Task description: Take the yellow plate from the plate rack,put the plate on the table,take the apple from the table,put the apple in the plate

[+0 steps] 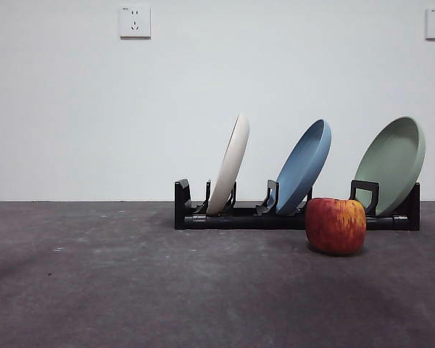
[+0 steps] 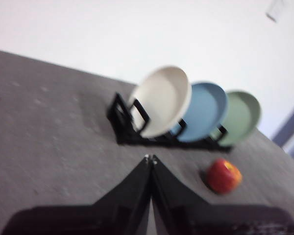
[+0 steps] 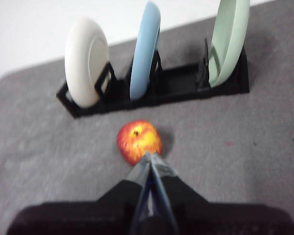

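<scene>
The yellow plate [image 1: 230, 165] is cream and stands on edge in the left slot of the black plate rack [image 1: 239, 217]. It also shows in the left wrist view [image 2: 161, 100] and the right wrist view [image 3: 86, 61]. The red apple [image 1: 336, 225] sits on the table [image 1: 130, 290] just in front of the rack's right part. My left gripper [image 2: 150, 157] is shut and empty, above the table short of the rack. My right gripper [image 3: 149, 155] is shut and empty, above the table short of the apple [image 3: 139, 141]. Neither arm shows in the front view.
A blue plate [image 1: 304, 165] stands in the rack's middle slot and a sage-green plate [image 1: 394, 163] in its right slot. A white wall with two sockets [image 1: 135, 22] rises behind the table.
</scene>
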Robot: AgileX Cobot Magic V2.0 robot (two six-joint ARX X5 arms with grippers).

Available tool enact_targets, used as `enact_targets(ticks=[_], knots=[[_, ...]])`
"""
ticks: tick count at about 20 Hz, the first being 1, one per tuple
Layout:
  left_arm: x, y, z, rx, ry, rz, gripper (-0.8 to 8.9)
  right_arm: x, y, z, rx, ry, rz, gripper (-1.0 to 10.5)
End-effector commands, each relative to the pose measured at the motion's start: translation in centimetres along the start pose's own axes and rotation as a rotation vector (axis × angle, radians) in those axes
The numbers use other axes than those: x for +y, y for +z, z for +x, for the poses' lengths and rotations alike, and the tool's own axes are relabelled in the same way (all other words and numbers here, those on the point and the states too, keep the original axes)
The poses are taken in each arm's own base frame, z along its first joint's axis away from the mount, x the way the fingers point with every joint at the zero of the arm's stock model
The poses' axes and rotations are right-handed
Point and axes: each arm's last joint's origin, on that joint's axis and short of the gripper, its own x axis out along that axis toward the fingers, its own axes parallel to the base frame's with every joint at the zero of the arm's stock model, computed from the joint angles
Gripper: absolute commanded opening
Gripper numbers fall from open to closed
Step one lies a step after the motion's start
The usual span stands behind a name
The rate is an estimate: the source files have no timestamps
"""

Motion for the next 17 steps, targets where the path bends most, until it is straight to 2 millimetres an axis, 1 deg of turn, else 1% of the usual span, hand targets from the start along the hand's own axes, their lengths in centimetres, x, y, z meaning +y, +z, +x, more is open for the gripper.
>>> enact_targets(ticks=[1,4,9,11,13,17], knots=[[-0.4,0.5,0.1,0.075,-0.047,0.057,-0.07,0.7,1.6,-0.8,0.077,0.037,-0.098,-0.1],[-0.8,1.2,0.2,0.175,-0.12,0.08,-0.07,1.3,3.2,-1.3,0.187,0.078,-0.154,-0.1],[-1.5,2.6,0.7,0.306,-0.242,0.09,-0.07,2.0,4.8,-1.8,0.361,0.169,-0.19,-0.1],[-1.7,3.1,0.9,0.365,-0.288,0.09,-0.07,2.1,5.0,-1.9,0.447,0.19,-0.192,-0.1],[-1.8,3.3,1.1,0.415,-0.314,0.101,-0.07,2.1,4.7,-1.8,0.506,0.208,-0.191,-0.1],[-1.7,3.1,1.1,0.447,-0.312,0.108,-0.04,2.1,4.7,-1.8,0.518,0.203,-0.187,0.1]])
